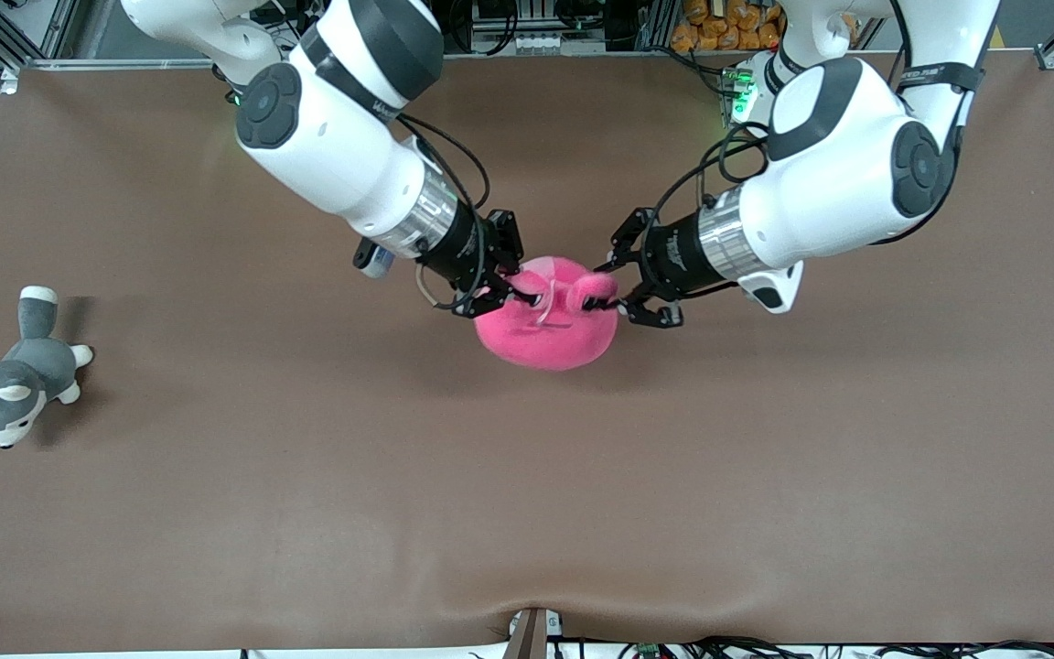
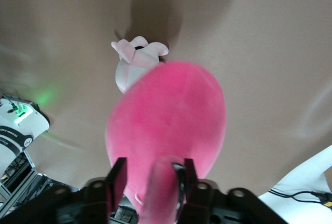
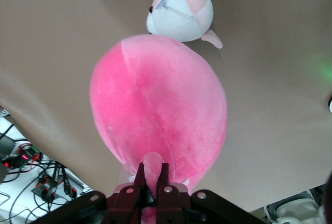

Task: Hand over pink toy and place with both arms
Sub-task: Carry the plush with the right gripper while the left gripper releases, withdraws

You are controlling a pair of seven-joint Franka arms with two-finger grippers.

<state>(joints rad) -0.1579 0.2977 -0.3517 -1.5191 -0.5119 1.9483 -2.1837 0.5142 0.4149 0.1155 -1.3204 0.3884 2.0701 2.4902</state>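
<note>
The pink toy (image 1: 545, 334) (image 2: 171, 115) (image 3: 155, 99) hangs in the air over the middle of the table, between both grippers. My right gripper (image 1: 513, 288) (image 3: 152, 167) is shut on one of its small flaps, which is pinched flat between the jaws. My left gripper (image 1: 614, 302) (image 2: 154, 166) is open around the other flap. That flap lies against one finger, with a gap to the other. Both arms reach in from the robots' edge of the table and meet at the toy.
A pale pink-and-white puppy plush (image 2: 135, 60) (image 3: 181, 11) lies on the brown table (image 1: 765, 458) beneath the pink toy, hidden in the front view. A grey-and-white husky plush (image 1: 15, 375) lies near the right arm's end of the table.
</note>
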